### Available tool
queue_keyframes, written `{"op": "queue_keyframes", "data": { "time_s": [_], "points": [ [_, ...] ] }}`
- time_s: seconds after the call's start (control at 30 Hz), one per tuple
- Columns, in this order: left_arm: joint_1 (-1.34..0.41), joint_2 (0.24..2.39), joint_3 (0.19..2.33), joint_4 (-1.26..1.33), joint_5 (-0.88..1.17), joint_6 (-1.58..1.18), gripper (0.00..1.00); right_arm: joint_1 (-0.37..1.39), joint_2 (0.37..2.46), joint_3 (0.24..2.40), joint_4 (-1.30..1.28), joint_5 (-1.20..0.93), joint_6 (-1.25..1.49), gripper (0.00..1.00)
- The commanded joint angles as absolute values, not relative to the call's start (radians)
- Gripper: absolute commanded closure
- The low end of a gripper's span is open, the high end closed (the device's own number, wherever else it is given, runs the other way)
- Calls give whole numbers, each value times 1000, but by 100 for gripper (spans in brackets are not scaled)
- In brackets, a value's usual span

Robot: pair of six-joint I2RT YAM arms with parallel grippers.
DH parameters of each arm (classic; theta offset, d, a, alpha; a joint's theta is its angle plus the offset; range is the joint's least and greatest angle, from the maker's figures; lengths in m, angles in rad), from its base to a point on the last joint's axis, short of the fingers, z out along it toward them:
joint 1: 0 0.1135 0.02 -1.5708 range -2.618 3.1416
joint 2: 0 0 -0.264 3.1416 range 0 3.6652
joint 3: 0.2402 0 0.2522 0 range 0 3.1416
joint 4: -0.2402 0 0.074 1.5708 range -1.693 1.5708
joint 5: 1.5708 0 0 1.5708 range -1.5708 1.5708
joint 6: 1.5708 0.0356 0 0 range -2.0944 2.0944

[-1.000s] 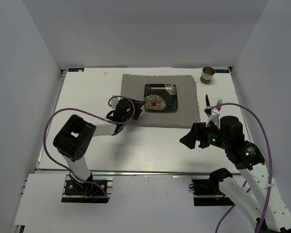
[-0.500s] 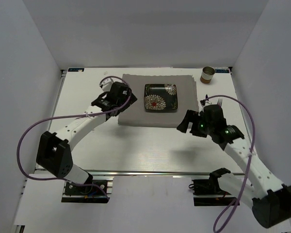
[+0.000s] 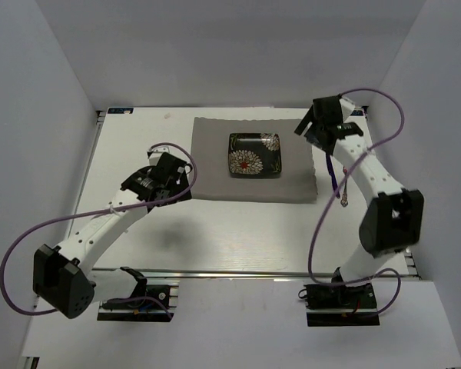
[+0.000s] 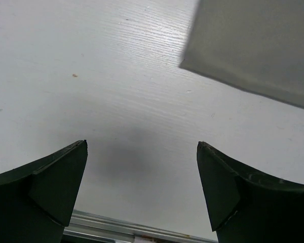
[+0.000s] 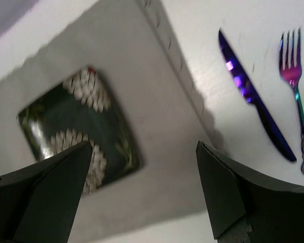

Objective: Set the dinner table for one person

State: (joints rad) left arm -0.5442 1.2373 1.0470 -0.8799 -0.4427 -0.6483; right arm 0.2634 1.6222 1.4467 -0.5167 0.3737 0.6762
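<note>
The dinner table (image 3: 238,231) fills the middle of the overhead view as a wide white top, with a metal rail (image 3: 215,270) along its lower edge. A grey placemat (image 3: 215,161) lies in the upper middle of the frame. On it, near the cloth's centre, sits a dark square plate (image 3: 254,154) with white flower patterns.

The left gripper (image 3: 165,181) hangs just off the placemat's lower left corner. In the left wrist view the gripper (image 4: 142,152) has its jaws spread wide with nothing between them. Below it is bare table (image 4: 91,61), a corner of the placemat (image 4: 253,45) shows at upper right, and a strip of the rail (image 4: 106,225) runs along the bottom edge.

The right gripper (image 3: 311,127) is at the upper right of the overhead frame, by the placemat's upper right corner. In the right wrist view its jaws (image 5: 144,152) are likewise wide apart and hold nothing. Beneath them the plate (image 5: 76,131) sits at lower left on the placemat (image 5: 157,167). On the bare table (image 5: 202,30) to the right of the cloth lie a shiny purple-blue knife (image 5: 253,96) and a fork (image 5: 296,101) of the same iridescent finish. They are side by side and not touching. The knife runs diagonally from upper left to lower right, and the fork's tines point to the top of the frame.
</note>
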Motion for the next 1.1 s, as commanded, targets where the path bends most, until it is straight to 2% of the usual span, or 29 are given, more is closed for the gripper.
{"op": "queue_keyframes", "data": {
  "time_s": [0.0, 0.07, 0.2, 0.4, 0.9, 1.07],
  "points": [
    [-532, 1158, 1040, -867, -472, -594, 2, 204, 1803, 1610, -593, 482, 741, 11],
    [-532, 1140, 1026, -864, -492, -595, 2, 167, 1874, 1739, -612, 491, 747, 11],
    [-546, 1097, 991, -836, -428, -589, 2, 120, 1995, 1831, -514, 503, 692, 11],
    [-537, 1107, 996, -819, -403, -577, 2, 38, 2169, 2035, -523, 477, 675, 11],
    [-537, 1173, 997, -799, -344, -548, 2, -66, 2379, 2155, -273, 284, 632, 11],
    [-537, 1186, 1002, -802, -347, -546, 2, -69, 2462, 2229, -290, 245, 634, 15]
  ]
}}
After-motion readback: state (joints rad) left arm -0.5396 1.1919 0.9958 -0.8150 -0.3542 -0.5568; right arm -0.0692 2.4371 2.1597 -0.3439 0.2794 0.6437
